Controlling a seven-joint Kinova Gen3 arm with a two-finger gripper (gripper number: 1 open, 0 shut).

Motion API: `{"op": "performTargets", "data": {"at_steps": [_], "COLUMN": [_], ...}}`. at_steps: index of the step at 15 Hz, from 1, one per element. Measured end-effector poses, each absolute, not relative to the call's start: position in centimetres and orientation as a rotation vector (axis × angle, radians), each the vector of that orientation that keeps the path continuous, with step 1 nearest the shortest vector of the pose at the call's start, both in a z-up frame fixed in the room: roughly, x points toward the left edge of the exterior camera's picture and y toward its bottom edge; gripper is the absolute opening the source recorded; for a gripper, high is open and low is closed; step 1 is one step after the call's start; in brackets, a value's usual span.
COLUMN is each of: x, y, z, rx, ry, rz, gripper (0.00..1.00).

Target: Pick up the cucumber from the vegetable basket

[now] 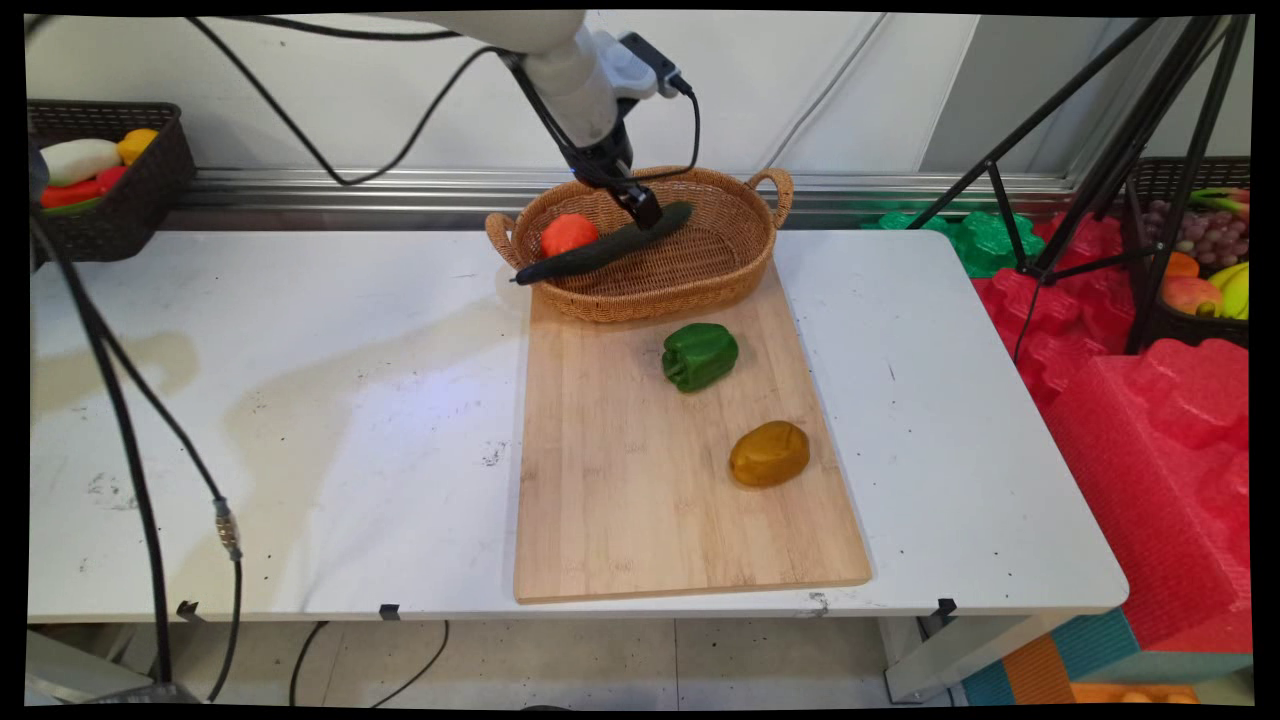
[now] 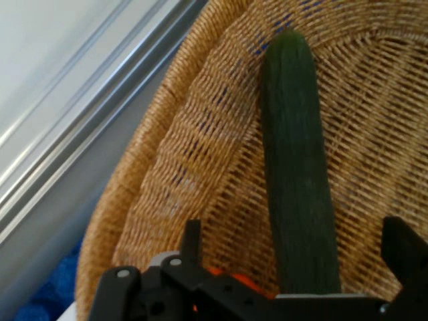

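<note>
Right now the pincer [image 1: 648, 212] hangs low over the woven basket [image 1: 700, 285] with its two fingers [image 2: 192, 235] spread wide apart, and they hold nothing. Just under it, between the fingers, lies the long dark green cucumber [image 1: 600, 248]; it rests slanted in the basket, and I cannot tell if the fingers touch it. A round red tomato [image 1: 567, 233] sits in the basket beside the pincer, while the green pepper [image 1: 699, 355] and the brown potato [image 1: 768, 453] lie farther off on the wooden board [image 1: 620, 480] on the table [image 1: 300, 400].
</note>
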State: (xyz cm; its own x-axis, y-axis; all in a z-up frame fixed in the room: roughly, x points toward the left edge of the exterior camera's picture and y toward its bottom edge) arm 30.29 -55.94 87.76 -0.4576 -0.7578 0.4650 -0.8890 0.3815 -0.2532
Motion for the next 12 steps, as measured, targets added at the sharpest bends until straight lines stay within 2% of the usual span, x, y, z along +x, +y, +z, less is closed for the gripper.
{"op": "performTargets", "data": {"at_steps": [9, 10, 12], "x": [29.7, 29.6, 29.5], "y": [-59.8, -59.9, -60.1], "z": [83.3, 83.1, 82.9], "rx": [1.508, 1.512, 1.517], "ry": [-2.377, -2.375, -2.372], "rz": [0.615, 0.613, 0.611], "gripper": [1.0, 0.0, 0.0]}}
